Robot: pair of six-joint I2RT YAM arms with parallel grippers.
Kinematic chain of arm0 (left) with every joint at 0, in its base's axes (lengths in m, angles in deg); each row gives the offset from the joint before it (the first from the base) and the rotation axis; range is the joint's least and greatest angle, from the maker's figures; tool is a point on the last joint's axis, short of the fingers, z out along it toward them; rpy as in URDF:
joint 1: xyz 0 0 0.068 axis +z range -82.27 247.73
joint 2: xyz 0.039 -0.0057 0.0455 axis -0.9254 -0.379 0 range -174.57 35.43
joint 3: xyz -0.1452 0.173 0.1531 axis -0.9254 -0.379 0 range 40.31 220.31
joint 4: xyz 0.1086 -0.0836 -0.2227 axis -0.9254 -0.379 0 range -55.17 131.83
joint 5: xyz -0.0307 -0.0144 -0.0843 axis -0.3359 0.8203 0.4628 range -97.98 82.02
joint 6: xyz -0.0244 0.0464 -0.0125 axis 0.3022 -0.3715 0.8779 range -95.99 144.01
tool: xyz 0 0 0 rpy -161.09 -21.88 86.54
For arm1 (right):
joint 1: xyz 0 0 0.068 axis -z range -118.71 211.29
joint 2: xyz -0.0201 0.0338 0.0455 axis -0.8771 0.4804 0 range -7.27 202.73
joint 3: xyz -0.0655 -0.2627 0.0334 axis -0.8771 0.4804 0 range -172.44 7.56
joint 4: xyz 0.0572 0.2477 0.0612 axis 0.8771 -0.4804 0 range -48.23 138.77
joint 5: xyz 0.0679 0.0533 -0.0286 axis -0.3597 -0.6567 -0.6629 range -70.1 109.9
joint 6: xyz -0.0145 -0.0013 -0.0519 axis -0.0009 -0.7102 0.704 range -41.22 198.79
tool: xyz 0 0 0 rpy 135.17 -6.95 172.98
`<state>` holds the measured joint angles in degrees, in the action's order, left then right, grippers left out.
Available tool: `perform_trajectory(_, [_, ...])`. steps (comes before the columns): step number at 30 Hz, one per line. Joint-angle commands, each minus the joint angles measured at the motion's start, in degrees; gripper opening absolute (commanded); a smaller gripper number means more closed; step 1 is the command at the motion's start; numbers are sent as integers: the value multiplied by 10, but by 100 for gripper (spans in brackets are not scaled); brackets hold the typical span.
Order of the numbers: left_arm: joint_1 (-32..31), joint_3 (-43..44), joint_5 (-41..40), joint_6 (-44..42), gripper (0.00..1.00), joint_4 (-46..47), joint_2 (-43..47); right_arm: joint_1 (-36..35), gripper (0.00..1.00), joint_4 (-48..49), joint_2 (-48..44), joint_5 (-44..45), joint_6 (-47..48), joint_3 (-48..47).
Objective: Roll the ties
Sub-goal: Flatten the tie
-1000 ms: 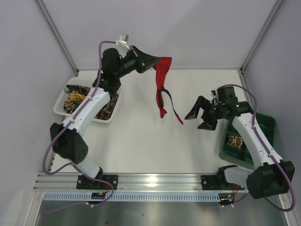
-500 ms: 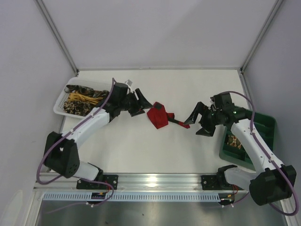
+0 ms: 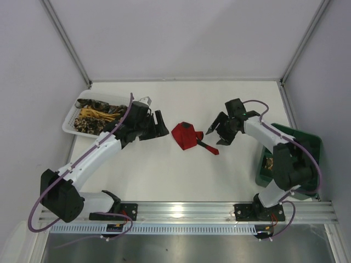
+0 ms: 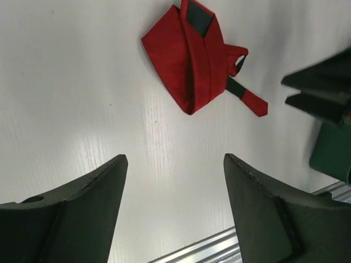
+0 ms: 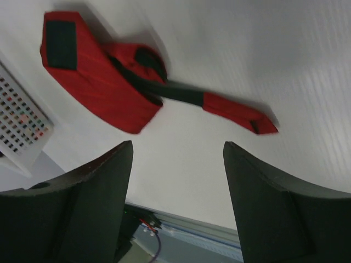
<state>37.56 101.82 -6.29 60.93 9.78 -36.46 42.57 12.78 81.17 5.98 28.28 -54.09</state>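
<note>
A plain red tie (image 3: pixel 185 136) with dark backing lies folded in a heap on the white table, its narrow tail (image 3: pixel 213 149) trailing right. My left gripper (image 3: pixel 163 125) sits just left of the heap, open and empty. In the left wrist view the tie (image 4: pixel 189 66) lies beyond the spread fingertips of the left gripper (image 4: pixel 175 159). My right gripper (image 3: pixel 216 131) hovers open just right of the tail. The right wrist view shows the tie (image 5: pixel 98 76) ahead of the right gripper (image 5: pixel 178 145), untouched. More patterned and yellow ties (image 3: pixel 97 116) fill the basket.
A white mesh basket (image 3: pixel 71 129) stands at the left behind the left arm. At the right edge stands a green compartment tray (image 3: pixel 308 143) holding a brown patterned roll (image 3: pixel 272 163). The aluminium rail (image 3: pixel 186 211) runs along the near edge.
The left gripper came down from holding the red tie in the air, opened and let it go; the tie now lies heaped on the table. The right gripper moved left toward the tail.
</note>
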Motion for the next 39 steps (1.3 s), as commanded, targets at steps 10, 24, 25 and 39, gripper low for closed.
perform_trajectory(10, [-8,24,-3,-61,79,-45,50,-77,76,105,200,139,-59,-145])
perform_trajectory(24, [-7,19,10,-70,81,-50,66,-80,67,154,243,152,49,-101])
perform_trajectory(25, [-7,19,10,-70,81,-52,66,-81,62,155,249,146,51,-102])
perform_trajectory(39, [-6,-3,20,-49,81,-51,97,-63,60,245,202,62,44,-19])
